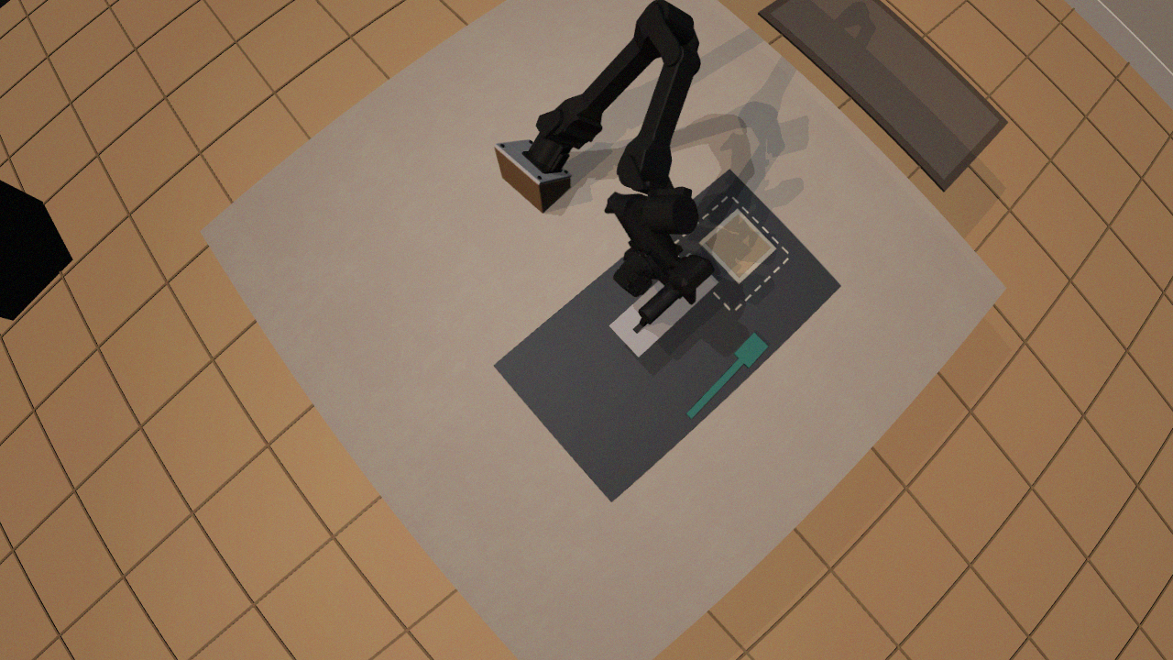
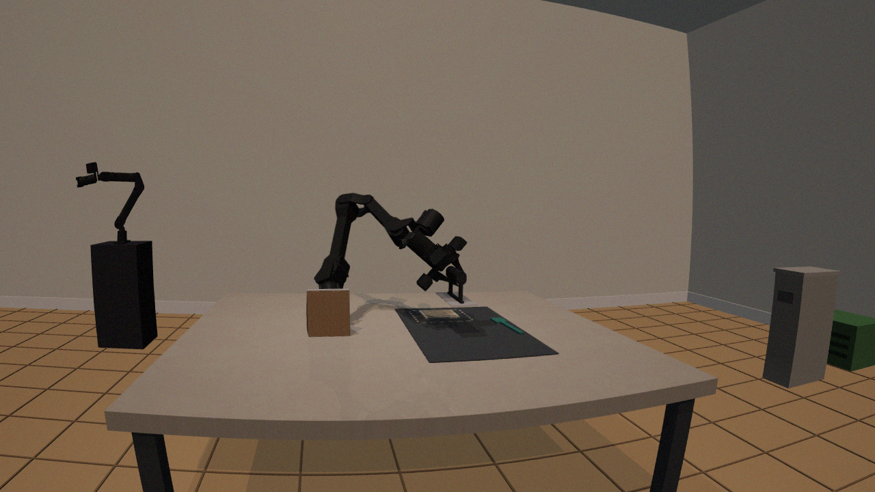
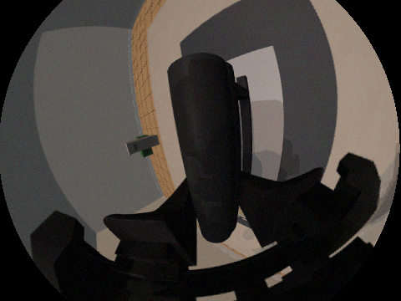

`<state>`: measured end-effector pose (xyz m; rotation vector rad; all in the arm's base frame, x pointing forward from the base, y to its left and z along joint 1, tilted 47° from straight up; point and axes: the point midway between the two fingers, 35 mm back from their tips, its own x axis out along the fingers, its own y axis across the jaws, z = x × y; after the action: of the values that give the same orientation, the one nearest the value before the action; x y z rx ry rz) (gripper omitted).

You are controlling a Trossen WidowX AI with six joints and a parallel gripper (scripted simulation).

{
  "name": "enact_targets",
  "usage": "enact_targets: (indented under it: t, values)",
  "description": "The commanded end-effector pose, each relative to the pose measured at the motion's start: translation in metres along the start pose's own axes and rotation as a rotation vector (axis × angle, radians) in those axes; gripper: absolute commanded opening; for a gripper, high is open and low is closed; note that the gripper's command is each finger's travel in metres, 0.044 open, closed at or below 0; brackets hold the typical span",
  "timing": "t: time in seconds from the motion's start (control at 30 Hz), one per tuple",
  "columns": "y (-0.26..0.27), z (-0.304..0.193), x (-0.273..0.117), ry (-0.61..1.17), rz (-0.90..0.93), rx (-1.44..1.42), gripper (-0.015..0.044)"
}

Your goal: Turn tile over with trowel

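The tile (image 1: 738, 245) (image 2: 439, 313) lies flat with a plain tan face and pale border up; no dark mark shows on it. It is within the visible sides of the dashed outline (image 1: 732, 310), whose left part the arm hides. My gripper (image 1: 687, 277) (image 3: 209, 173) is shut on the thick black handle of the trowel (image 1: 625, 325) (image 2: 445, 295) (image 3: 205, 125). The trowel's pale flat blade hangs above the mat (image 1: 574, 410) (image 2: 465, 351), left of the tile in the top view, and does not touch the tile. The fingertips are partly hidden behind the handle.
A green spatula-like tool (image 1: 718, 385) (image 2: 506, 324) lies on the mat near its edge. The arm stands on a brown block (image 1: 520, 178) (image 2: 327, 313) on the table (image 1: 368, 287) (image 2: 245, 379). A dark bench-like slab (image 1: 893, 82) is beyond the table's edge.
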<state>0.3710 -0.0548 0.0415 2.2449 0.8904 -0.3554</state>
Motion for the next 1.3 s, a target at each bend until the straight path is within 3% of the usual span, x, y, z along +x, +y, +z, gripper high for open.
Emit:
enact_targets:
  t: [0.0, 0.87, 1.27]
  values:
    - [0.002, 0.000, -0.001, 0.000, 0.005, -0.009, 0.0000]
    - [0.003, -0.001, 0.001, 0.000, 0.002, -0.011, 0.0000]
    - [0.014, -0.062, 0.038, -0.023, -0.060, -0.071, 0.0000]
